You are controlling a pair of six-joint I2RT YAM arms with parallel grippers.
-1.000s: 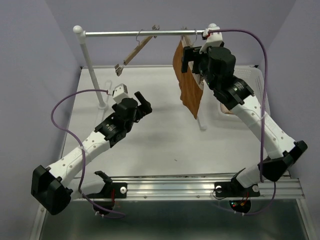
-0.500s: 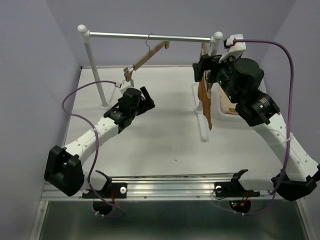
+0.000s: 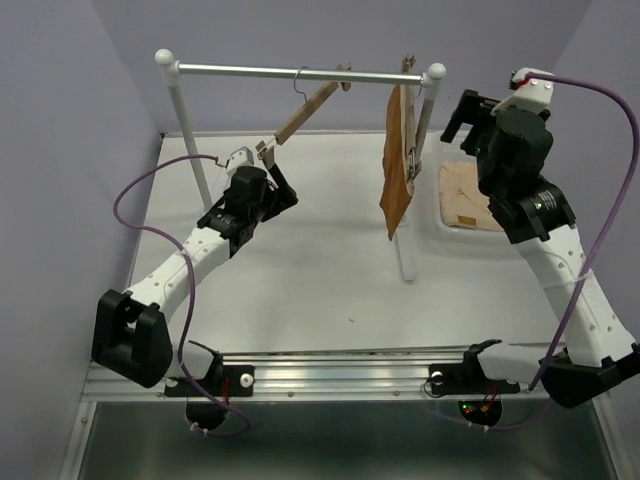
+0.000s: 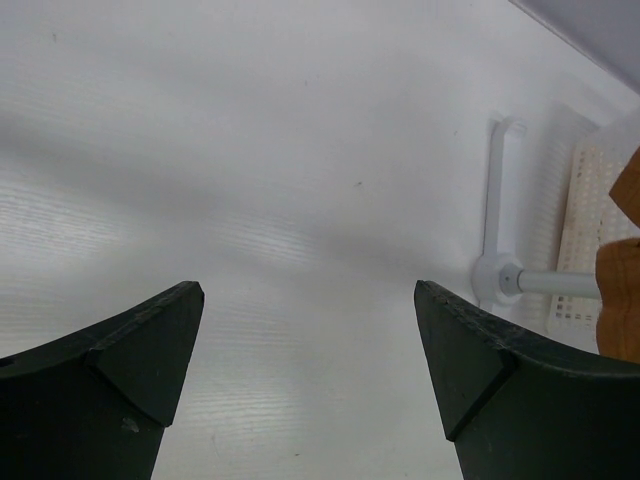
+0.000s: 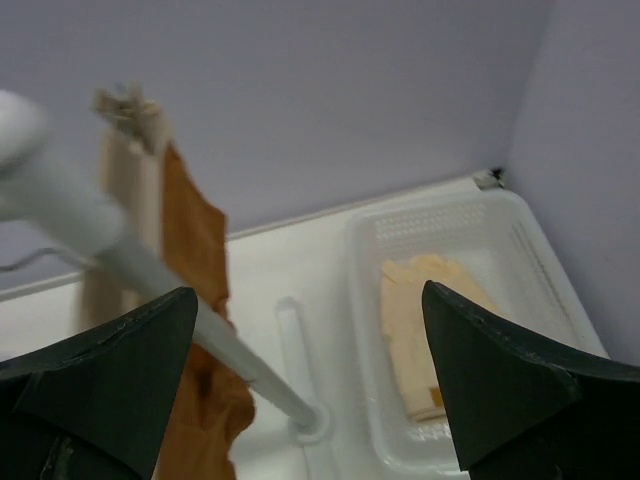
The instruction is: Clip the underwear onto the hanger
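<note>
Right end effector (image 3: pixel 463 112) now clear of underwear (image 3: pixel 396 175), apparently on hanger (image 3: pixel 409 100).

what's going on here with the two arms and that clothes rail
Nothing is being held right now. The rust-brown underwear hangs from the hanger, which is hooked on the steel rail near its right post. The right end effector is open, off to the right of the garment and not touching it. The left end effector is open too, just below the low end of a second, empty hanger. A cream garment lies in the white basket.
</note>
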